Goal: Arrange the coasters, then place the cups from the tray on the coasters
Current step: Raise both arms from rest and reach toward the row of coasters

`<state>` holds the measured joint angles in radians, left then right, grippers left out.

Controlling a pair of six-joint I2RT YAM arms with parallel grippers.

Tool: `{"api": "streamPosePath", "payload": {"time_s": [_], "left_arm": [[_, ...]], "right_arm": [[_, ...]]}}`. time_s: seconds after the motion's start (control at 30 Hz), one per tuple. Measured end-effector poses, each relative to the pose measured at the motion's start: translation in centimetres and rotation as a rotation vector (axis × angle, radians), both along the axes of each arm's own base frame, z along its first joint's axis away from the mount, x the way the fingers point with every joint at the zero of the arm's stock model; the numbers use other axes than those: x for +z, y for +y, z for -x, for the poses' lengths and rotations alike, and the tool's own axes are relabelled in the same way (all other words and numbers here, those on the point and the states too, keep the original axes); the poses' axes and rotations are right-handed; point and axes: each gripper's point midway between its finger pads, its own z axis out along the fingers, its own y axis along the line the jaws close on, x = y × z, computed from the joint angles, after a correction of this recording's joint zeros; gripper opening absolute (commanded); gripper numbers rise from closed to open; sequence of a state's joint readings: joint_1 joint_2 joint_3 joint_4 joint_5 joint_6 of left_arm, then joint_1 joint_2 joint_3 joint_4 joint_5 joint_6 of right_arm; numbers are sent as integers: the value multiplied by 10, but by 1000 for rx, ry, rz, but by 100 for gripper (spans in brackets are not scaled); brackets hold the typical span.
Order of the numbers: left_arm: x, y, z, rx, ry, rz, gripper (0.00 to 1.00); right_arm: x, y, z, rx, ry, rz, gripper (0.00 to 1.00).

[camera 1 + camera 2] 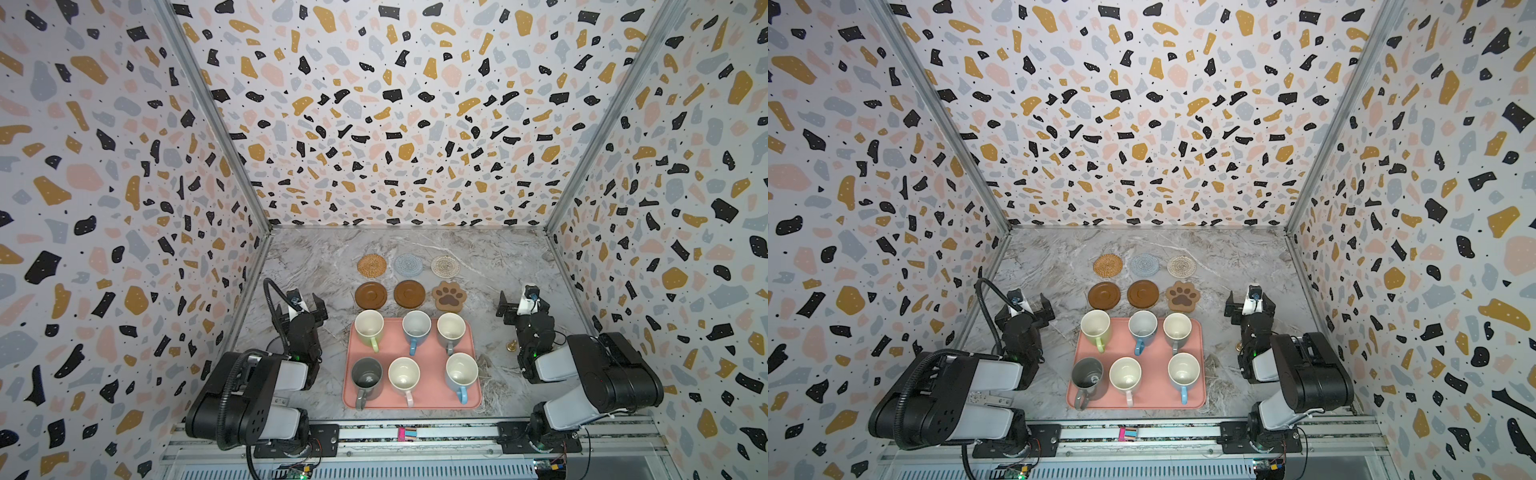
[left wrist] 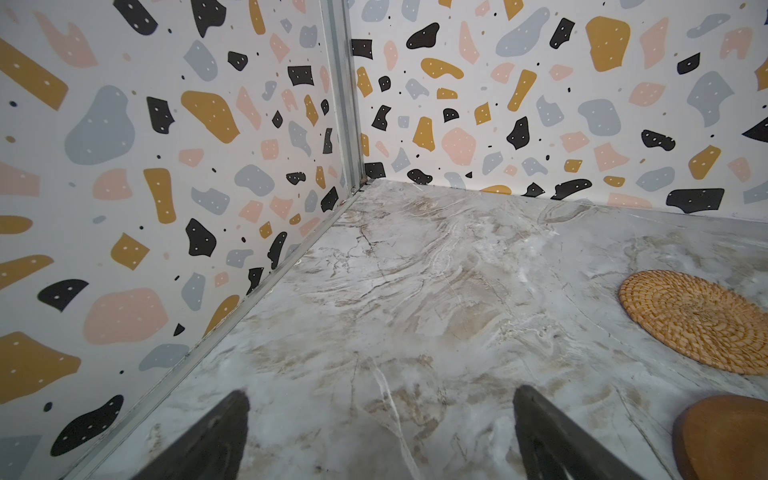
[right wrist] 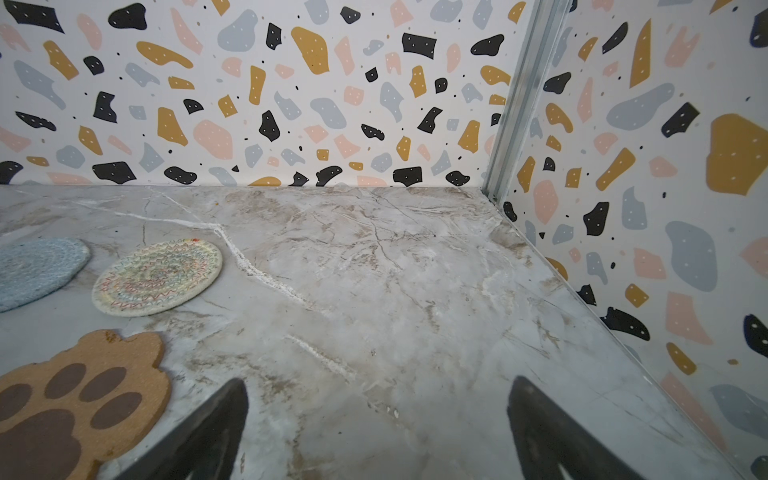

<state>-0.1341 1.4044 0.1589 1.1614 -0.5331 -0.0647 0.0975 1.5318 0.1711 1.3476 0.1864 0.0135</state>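
Marble counter (image 1: 316,266), terrazzo walls (image 1: 395,124) on three sides. Coasters (image 1: 409,294): two rows of three at mid-frame in both top views, none touching, looks arranged. Tray (image 1: 432,388) just below them in frame, all six cups (image 1: 404,374) on it, handles toward bottom of frame. Left tool (image 2: 380,392): jaws apart, empty, parked left of the coasters. Right tool (image 3: 378,381): same, to their right.

Risks, as a guess: cups packed close, so could clip a neighbour while closing on one. Lower coaster row nearly against tray's upper edge; could shove a disc (image 1: 370,295) or the paw (image 1: 449,296) when carrying low. Woven ones (image 1: 372,265) light, likely to skid if set down off-centre. Better to fill upper row first, else walled off by placed cups.

Room: wide bare counter either side of the coasters and above them; walls close outside both tools. Small brass item (image 1: 511,345) right of tray, unclear what; worth steering round.
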Motion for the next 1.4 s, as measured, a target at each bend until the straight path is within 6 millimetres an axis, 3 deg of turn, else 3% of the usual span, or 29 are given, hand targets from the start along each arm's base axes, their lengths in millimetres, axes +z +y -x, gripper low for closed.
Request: {"api": "streamPosePath", "payload": {"time_s": [0.67,0.73,0.83,0.9,0.97,1.03,1.13,1.2,1.33,1.4], "left_arm": [[3,-2,-2,-13,20,0,99],[15,-5,-15,-19,59,3,100],[67,-15,-51,-51,57,17,100],[102,-25,-71,-95,56,36,100],[123,-35,-83,-144,70,58,100],[131,-48,-95,-202,106,96,100],[122,-69,-113,-278,192,168,99],[103,-85,-123,-326,270,217,99],[59,-121,-133,-405,428,269,100],[38,-140,-138,-444,505,280,100]], "right_arm": [[2,0,1,-10,0,4,99],[6,3,3,-16,-2,16,99],[24,13,-3,-13,16,25,99],[48,20,-17,-12,27,-4,99],[72,21,-29,-26,43,-45,99],[89,22,-36,-36,80,-89,99],[92,30,-39,-17,188,-144,99],[80,40,-33,28,289,-175,99],[50,58,-7,104,460,-229,99],[49,64,8,139,497,-261,99]]}}
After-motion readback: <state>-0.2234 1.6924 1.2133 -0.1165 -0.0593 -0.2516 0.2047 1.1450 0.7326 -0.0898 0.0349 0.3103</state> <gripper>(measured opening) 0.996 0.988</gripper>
